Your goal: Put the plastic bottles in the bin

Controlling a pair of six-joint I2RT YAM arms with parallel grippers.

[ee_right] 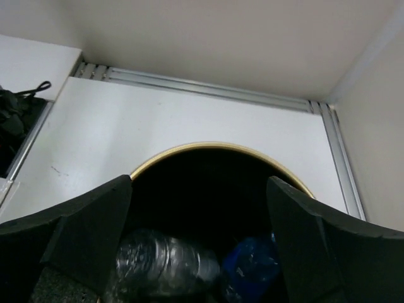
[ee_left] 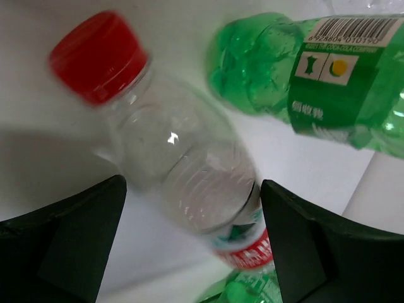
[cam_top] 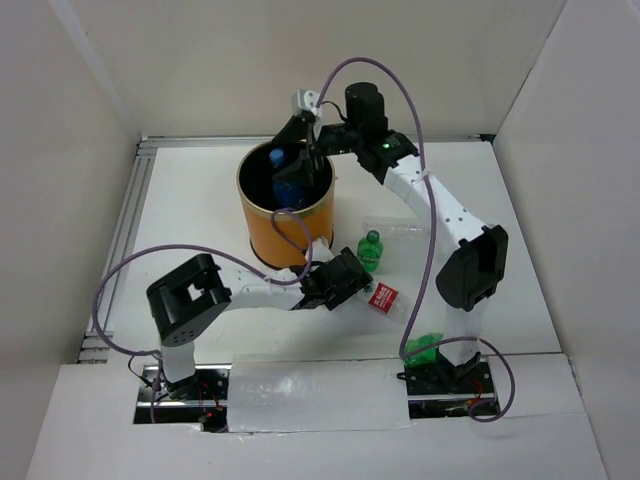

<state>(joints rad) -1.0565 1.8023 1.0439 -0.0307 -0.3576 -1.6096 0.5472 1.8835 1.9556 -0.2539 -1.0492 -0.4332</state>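
The bin (cam_top: 290, 240) stands on the white table (cam_top: 190, 210) as a tall, smooth-walled cylinder, orange-yellow outside and matte black inside, with a thin pale rim. The right gripper (ee_right: 199, 189) hangs over its mouth, its dark, grainy fingers (ee_right: 82, 233) spread wide with nothing between them. At the bottom of the bin lie two bottles side by side: a crumpled clear bottle (ee_right: 164, 265) of ribbed, glinting plastic and a blue bottle (ee_right: 252, 268). How they touch is lost in the shadow.

The left gripper (ee_left: 192, 189) sits low over the table just to the right of the bin's foot, its jaws as wide apart as the right one's. Between them lies a red-capped bottle (ee_left: 183, 170) with a clear body ringed by fine ribs, a glossy red screw cap and a red-and-white label band toward the end farthest from the camera. The black fingers stand one on each side. The bottle's flanks come close to both pads, but the picture is blurred and I cannot tell whether either touches — nothing looks squeezed.

Just beyond it lies a green bottle (ee_left: 303, 76), translucent with a bumpy, faceted shoulder and a slick green label carrying a white barcode. Farther out on the table, near the right arm's white forearm, a plain clear bottle (cam_top: 400, 232) lies on its side.
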